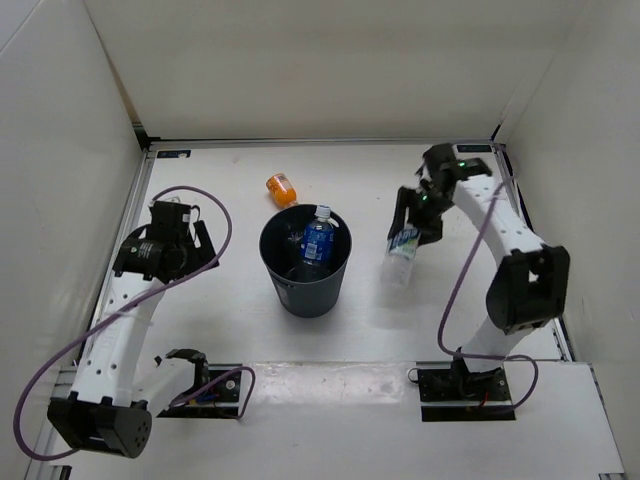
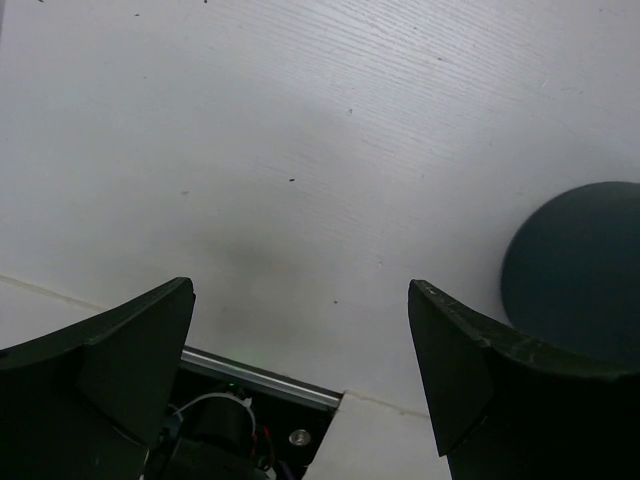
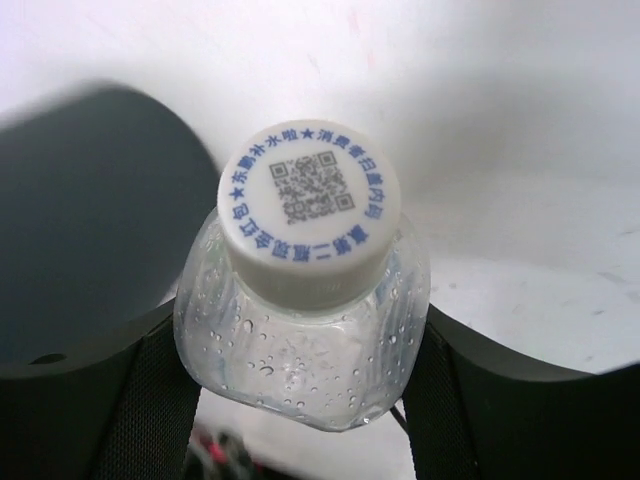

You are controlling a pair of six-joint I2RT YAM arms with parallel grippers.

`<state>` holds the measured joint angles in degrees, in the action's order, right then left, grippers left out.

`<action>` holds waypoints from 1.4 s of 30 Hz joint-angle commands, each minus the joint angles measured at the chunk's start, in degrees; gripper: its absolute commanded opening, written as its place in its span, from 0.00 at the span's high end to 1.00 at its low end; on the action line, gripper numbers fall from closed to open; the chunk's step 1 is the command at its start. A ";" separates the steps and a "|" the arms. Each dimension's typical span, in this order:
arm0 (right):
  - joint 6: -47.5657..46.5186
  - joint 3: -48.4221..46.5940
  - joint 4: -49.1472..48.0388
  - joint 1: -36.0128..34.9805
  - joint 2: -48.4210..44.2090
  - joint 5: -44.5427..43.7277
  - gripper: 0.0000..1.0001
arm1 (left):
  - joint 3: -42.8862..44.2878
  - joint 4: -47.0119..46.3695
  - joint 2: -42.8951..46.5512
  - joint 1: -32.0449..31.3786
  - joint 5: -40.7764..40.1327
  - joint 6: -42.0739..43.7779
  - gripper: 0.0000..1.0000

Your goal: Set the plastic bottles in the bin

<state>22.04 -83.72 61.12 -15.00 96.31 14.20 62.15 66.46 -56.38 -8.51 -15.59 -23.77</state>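
The bin [image 1: 305,275] stands mid-table, a dark grey-blue bucket. A blue-labelled plastic bottle [image 1: 318,238] stands inside it with its cap above the rim. A short orange bottle [image 1: 282,188] lies on the table just behind the bin. My right gripper [image 1: 410,225] is to the right of the bin, shut on a clear bottle with a white-blue label [image 1: 402,250]. In the right wrist view its white cap [image 3: 308,215] faces the camera, and both fingers [image 3: 160,400] press on the bottle's shoulders. My left gripper [image 1: 195,245] is open and holds nothing, to the left of the bin.
White walls close in the table on the left, back and right. The bin's dark side [image 2: 580,265] shows at the right of the left wrist view and as a dark blur [image 3: 90,220] in the right wrist view. The arm bases and purple cables sit at the near edge.
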 commanded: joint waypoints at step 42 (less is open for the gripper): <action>-34.44 -31.76 -14.09 -33.52 -8.06 7.53 0.25 | -0.71 -6.42 -5.14 0.25 6.45 -2.33 0.01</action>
<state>-11.86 -113.43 48.18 -49.23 90.96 23.51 61.43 60.01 -63.07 -8.43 -9.41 -26.61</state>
